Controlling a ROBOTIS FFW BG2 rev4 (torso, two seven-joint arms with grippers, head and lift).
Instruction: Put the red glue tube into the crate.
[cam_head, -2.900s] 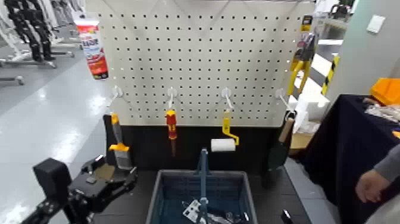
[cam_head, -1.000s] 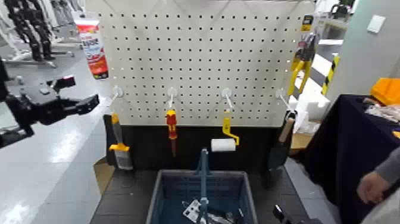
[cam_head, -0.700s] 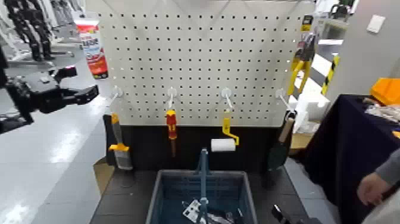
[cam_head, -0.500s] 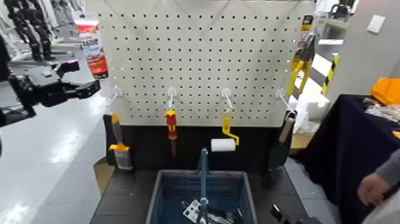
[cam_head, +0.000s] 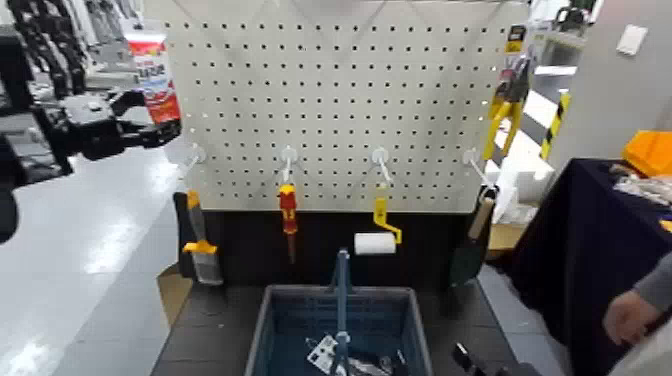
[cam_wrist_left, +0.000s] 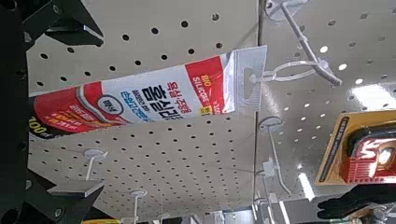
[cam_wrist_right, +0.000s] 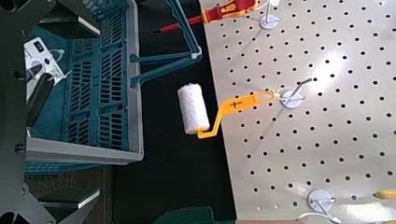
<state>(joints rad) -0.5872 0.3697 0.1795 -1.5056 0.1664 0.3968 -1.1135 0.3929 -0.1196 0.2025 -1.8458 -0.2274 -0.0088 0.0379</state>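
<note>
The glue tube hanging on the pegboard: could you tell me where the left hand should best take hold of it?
Grip the glue tube across its round printed body, below the flat crimped tab on the hook, coming head-on from the room side. The left hand is already near it and looks open.

White pegboard (cam_head: 340, 100), upright at the back of a dark tabletop (cam_head: 215, 330). Bears the red glue tube (cam_head: 155, 80) on a hook at its upper corner, just beyond the left hand (cam_head: 150, 118) and slightly higher. Carries a row of white hooks lower than that hand and off to its right: a yellow-collared scraper (cam_head: 200, 245) nearest, then a red-and-yellow screwdriver (cam_head: 288, 212), a yellow-framed paint roller (cam_head: 378, 228), and a wooden-handled trowel (cam_head: 478, 225) farthest. Holds a yellow tool (cam_head: 505, 110) on the far edge, well apart from the hand. Down on the tabletop, well below the hand: the crate (cam_head: 300, 320), resting flat, centre handle upright.
</note>
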